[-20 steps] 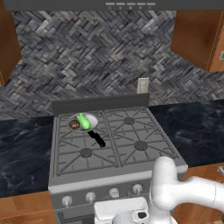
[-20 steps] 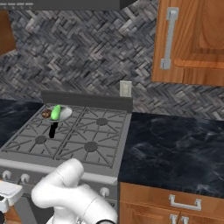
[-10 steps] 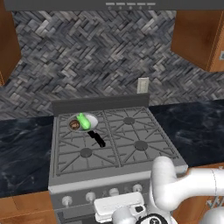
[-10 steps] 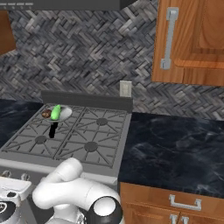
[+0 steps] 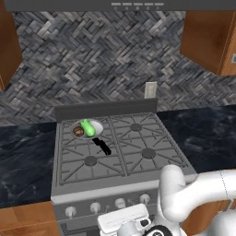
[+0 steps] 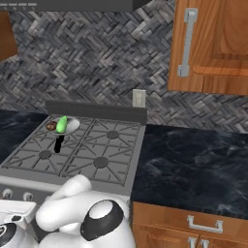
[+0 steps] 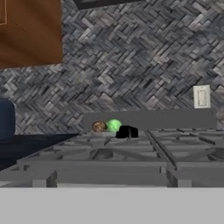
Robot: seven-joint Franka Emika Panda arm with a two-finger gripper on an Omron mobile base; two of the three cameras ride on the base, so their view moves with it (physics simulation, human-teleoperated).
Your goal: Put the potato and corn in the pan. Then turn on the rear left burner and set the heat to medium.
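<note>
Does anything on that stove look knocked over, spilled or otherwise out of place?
Nothing stands out. The pan sits level on the rear left burner with the potato and corn inside it, its handle pointing toward the front. The grates look straight, and nothing has spilled.

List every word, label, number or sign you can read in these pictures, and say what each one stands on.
None can be read.
Range hood: small pale marks along its front edge, too small and blurred to tell.
Stove knobs: no markings can be made out.
Wall outlet: plain, no text.
Pan, potato and corn: no labels.
</note>
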